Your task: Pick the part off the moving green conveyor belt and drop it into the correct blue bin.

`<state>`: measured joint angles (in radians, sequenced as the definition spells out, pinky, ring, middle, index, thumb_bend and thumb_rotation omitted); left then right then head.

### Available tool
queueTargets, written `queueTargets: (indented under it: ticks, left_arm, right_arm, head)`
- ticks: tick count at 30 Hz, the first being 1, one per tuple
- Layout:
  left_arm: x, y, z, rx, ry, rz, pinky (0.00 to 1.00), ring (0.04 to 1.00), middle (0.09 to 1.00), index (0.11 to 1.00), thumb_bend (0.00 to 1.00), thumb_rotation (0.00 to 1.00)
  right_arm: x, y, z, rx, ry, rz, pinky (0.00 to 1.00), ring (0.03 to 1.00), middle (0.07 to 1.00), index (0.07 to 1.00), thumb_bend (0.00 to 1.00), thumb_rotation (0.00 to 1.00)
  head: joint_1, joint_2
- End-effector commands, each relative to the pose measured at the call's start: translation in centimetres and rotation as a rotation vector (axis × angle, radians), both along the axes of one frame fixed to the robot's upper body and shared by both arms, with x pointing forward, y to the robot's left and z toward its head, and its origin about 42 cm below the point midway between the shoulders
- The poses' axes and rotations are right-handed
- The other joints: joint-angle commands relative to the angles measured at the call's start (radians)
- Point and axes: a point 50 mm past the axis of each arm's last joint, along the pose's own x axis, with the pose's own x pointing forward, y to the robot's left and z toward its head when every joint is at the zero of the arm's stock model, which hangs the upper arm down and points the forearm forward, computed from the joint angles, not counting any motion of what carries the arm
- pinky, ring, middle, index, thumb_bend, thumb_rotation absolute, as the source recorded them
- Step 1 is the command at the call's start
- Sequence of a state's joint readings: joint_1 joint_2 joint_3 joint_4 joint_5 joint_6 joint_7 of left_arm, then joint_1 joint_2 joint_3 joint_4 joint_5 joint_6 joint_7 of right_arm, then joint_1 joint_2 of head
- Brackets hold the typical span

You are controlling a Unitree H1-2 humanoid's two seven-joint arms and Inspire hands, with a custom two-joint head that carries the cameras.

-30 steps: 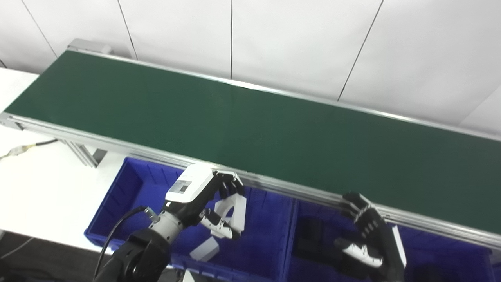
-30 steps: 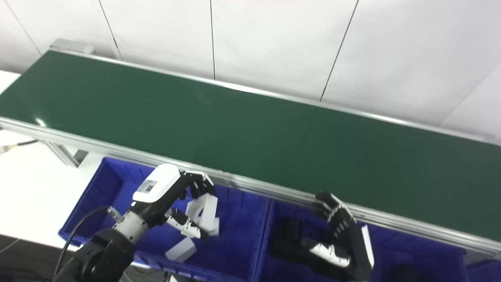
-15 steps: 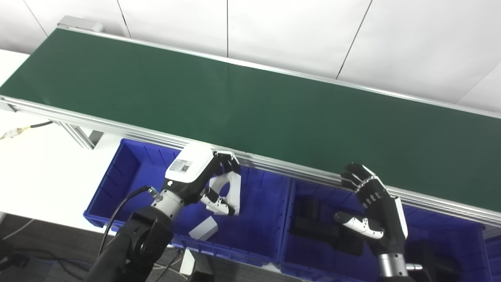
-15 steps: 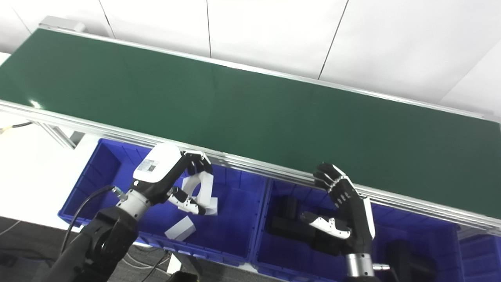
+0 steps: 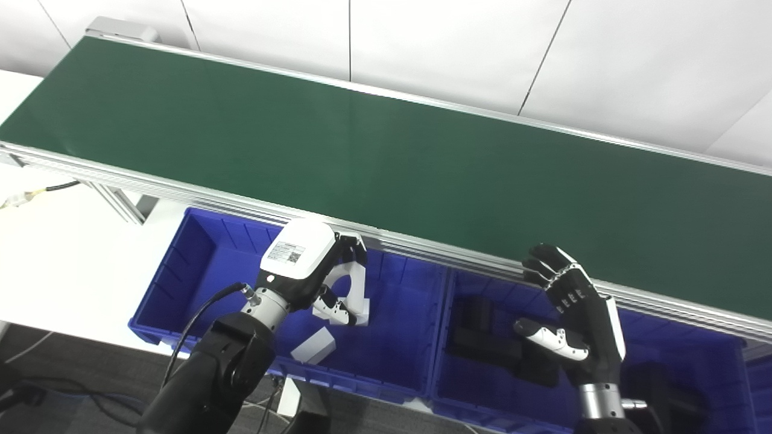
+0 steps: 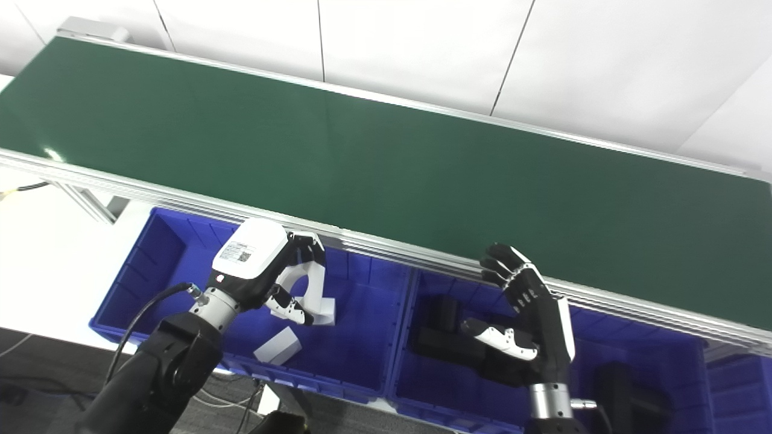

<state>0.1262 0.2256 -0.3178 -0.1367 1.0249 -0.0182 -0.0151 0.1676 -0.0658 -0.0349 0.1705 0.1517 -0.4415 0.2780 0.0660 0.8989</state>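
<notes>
1. Left eye view showed the green conveyor belt [image 5: 386, 157] running from upper left to right across the scene, its near aluminium rail [image 5: 422, 256] just above the bins.
2. The white table [image 5: 66, 259] lay below the belt at the left, with a cable end [image 5: 24, 196] resting on it.
3. Two blue bins stood side by side under the near rail: the left blue bin [image 5: 181, 265] and the right blue bin [image 5: 693, 355], their walls touching in the middle.
4. The left hand [image 5: 307, 271] hung over the left blue bin with its white back turned up, and its fingers [image 5: 353, 250] were clenched around a white part [image 5: 356, 289]; the part sat inside the curl, between the fingers above and the thumb below, held above the bin's floor.
5. The right hand [image 5: 573, 313] stood upright over the right blue bin near the rail, its fingers [image 5: 558, 274] released and spread, the thumb out to the left, holding nothing.
6. Dark parts [image 5: 488, 343] lay on the floor of the right blue bin, to the left of that hand.
7. A white block [image 5: 313, 348] lay loose on the floor of the left blue bin, below the held part and apart from it.
</notes>
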Motion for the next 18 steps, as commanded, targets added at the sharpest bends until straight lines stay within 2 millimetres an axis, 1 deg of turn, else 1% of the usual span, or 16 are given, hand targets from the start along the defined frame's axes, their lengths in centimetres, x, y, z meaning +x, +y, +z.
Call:
queueTargets:
  ticks: [1,8,9,10,12,13,14,15,16,18]
  left_arm:
    - [0.56,-0.17,0.97,0.0,-0.052,-0.004,0.27,0.351,0.456,0.545,0.5,0.0]
    - [0.38,-0.13,1.07,-0.012,-0.028,-0.01,0.27,0.355,0.448,0.541,0.5,0.0]
    - [0.34,-0.15,1.14,-0.015,-0.022,-0.014,0.28,0.36,0.45,0.54,0.5,0.0]
    - [0.31,-0.17,1.23,-0.017,-0.015,-0.018,0.31,0.395,0.455,0.519,0.51,0.0]
    - [0.27,-0.19,1.33,-0.018,-0.006,-0.025,0.38,0.482,0.555,0.496,0.52,0.05]
    - [0.22,-0.21,1.43,-0.016,0.001,-0.03,0.39,0.487,0.559,0.495,0.52,0.06]
    - [0.18,-0.22,1.48,-0.015,0.005,-0.035,0.41,0.51,0.585,0.55,0.81,0.09]
    - [0.15,-0.23,1.55,-0.012,0.01,-0.04,0.42,0.516,0.596,0.575,0.92,0.11]
    - [0.12,-0.22,1.58,-0.009,0.014,-0.045,0.4,0.511,0.603,0.588,0.98,0.13]
    - [0.09,-0.19,1.63,-0.008,0.021,-0.05,0.4,0.511,0.605,0.593,0.99,0.13]
  right_arm:
    - [0.36,-0.01,0.82,0.004,-0.041,0.001,0.72,0.77,0.803,0.789,0.99,0.29]
    - [0.28,0.0,0.82,-0.006,-0.045,0.001,0.72,0.768,0.802,0.789,0.98,0.29]
    - [0.28,0.0,0.83,-0.006,-0.045,0.002,0.72,0.77,0.803,0.791,0.98,0.29]
    - [0.28,0.0,0.85,-0.007,-0.045,0.001,0.73,0.772,0.804,0.792,0.98,0.29]
    - [0.27,0.01,0.88,-0.01,-0.044,-0.001,0.72,0.771,0.803,0.791,0.98,0.3]
    - [0.28,0.01,0.87,-0.01,-0.043,0.0,0.72,0.771,0.803,0.791,0.98,0.3]
    - [0.27,0.02,0.88,-0.009,-0.042,0.0,0.73,0.774,0.805,0.792,0.98,0.3]
    - [0.27,0.03,0.89,-0.011,-0.043,0.001,0.73,0.776,0.806,0.793,0.98,0.3]
    - [0.26,0.05,0.89,-0.01,-0.045,0.002,0.73,0.778,0.808,0.794,0.98,0.3]
    - [0.24,0.07,0.87,-0.01,-0.045,0.002,0.73,0.778,0.808,0.793,0.98,0.3]
  head:
    - [0.0,-0.002]
    - [-0.003,-0.004]
    - [-0.006,-0.009]
    - [-0.006,-0.009]
    - [-0.006,-0.009]
    - [-0.006,-0.009]
    - [-0.006,-0.009]
    - [-0.006,-0.009]
    - [-0.008,-0.011]
    - [-0.009,-0.011]
